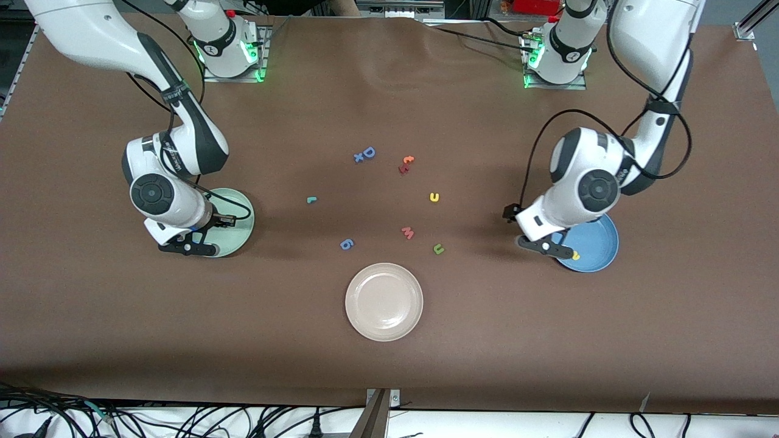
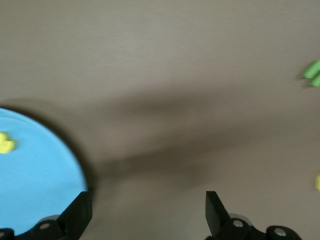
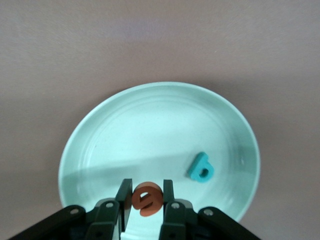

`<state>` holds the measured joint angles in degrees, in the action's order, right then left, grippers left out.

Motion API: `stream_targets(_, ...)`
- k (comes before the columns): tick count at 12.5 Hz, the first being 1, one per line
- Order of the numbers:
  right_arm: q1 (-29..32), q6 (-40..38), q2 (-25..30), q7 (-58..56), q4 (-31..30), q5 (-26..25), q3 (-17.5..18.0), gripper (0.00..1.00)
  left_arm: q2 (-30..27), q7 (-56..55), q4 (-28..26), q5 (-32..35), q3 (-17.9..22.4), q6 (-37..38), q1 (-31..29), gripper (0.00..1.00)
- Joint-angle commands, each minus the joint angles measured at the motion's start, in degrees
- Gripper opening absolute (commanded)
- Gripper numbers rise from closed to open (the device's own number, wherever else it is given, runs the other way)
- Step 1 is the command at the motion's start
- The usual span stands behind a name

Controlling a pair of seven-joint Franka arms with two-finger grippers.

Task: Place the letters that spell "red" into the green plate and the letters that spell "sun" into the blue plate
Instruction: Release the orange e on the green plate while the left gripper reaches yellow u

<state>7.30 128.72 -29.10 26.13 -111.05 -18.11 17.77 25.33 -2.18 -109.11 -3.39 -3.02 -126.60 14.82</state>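
right gripper (image 3: 146, 192) hangs over the green plate (image 3: 150, 125), its fingers clenched on the orange e (image 3: 147, 198), with the teal d (image 3: 201, 168) already lying in that plate. left gripper (image 2: 147, 210) hovers over the rim of the blue plate (image 2: 35, 175) with its fingers spread wide and nothing between them; the yellow s (image 2: 6, 143) lies in the blue plate. on the brown table (image 1: 389, 365) the teal r (image 1: 311, 199), yellow u (image 1: 434, 196) and green n (image 1: 438, 249) lie loose between the two plates, the n nearest the front camera.
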Motion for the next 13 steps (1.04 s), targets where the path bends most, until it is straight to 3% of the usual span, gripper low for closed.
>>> stream_targets(1,0.79,3.90,-1.75,-0.99,-1.54,0.97,0.51,0.44,-0.55,-5.71,0.48,-2.06,0.47,1.45,4.94,1.00)
stream_targets(3,0.79,3.38,-1.05,-0.55,-1.63,0.97,0.59,0.88,-0.55,-8.54,0.39,-2.14,0.47,1.45,6.88,1.00)
stream_targets(4,0.70,2.68,1.04,0.58,-2.67,0.97,1.20,0.98,-0.63,-9.24,0.22,-2.32,0.39,1.36,7.24,1.00)
stream_targets(6,0.61,-1.25,3.95,10.20,-2.78,0.97,7.24,0.98,-0.98,-12.04,-0.05,-2.41,-1.97,1.01,7.59,1.00)
stream_targets(8,0.53,-1.02,3.44,21.37,-2.34,0.80,12.53,0.98,-1.07,-19.06,-0.05,-1.97,-5.40,0.05,8.12,1.00)
stream_targets(13,-3.51,5.83,-2.44,39.34,-2.94,0.71,14.39,0.98,-0.37,-24.80,-2.33,-1.44,-6.21,-8.64,11.89,1.00)
